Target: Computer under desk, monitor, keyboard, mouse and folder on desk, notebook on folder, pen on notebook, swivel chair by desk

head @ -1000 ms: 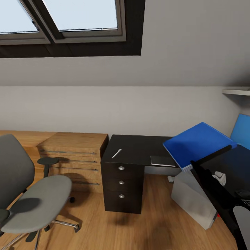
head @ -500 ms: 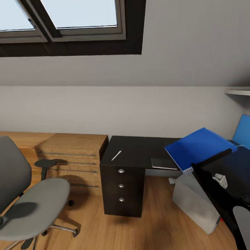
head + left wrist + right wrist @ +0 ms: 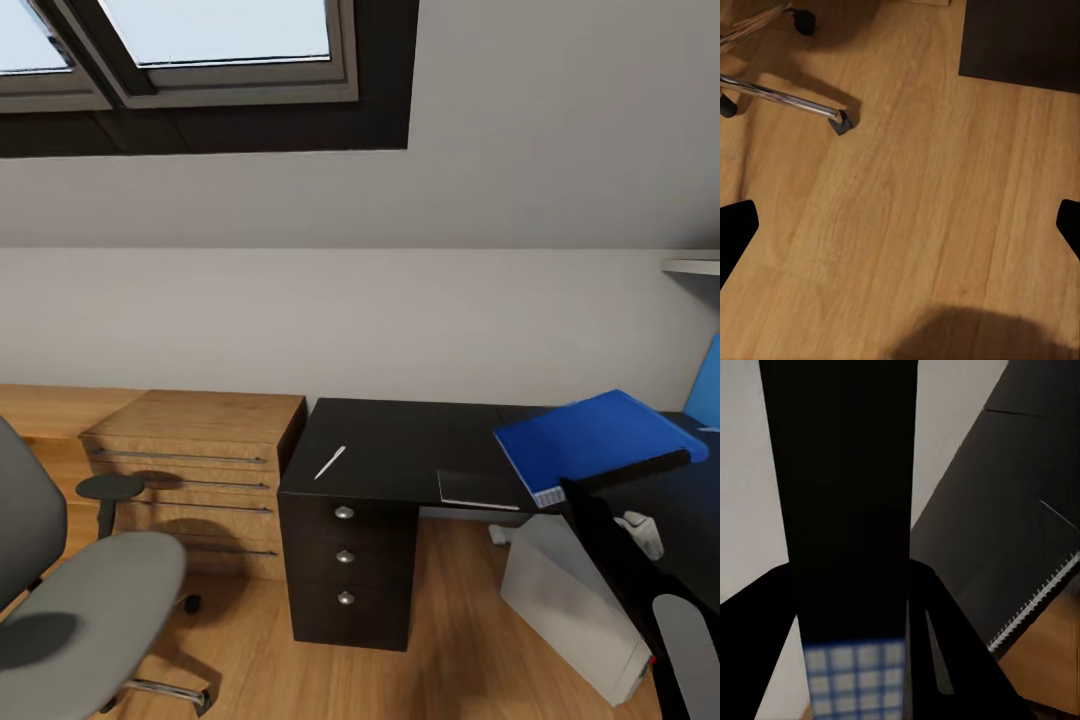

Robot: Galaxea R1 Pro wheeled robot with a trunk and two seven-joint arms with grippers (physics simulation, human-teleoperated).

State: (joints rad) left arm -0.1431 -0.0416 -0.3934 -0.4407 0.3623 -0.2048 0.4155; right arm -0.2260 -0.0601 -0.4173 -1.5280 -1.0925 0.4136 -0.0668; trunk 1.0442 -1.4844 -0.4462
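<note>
My right gripper is shut on the blue folder, holding it nearly level over the right part of the black desk. The right wrist view shows the folder edge-on between the fingers. On the desk lie the white pen and, at its front edge, the dark notebook. The white-grey computer stands on the floor under the desk. The grey swivel chair is at the lower left, away from the desk. My left gripper is open over the wooden floor, near the chair's chrome leg.
A light wooden drawer chest stands against the desk's left side. A blue back panel and a wall shelf are at the right edge. A skylight is overhead. Open wooden floor lies before the drawers.
The whole picture has shifted, so the camera moved: the chair and chest sit further left in it. The folder in my right gripper has tilted flatter and come lower over the desk.
</note>
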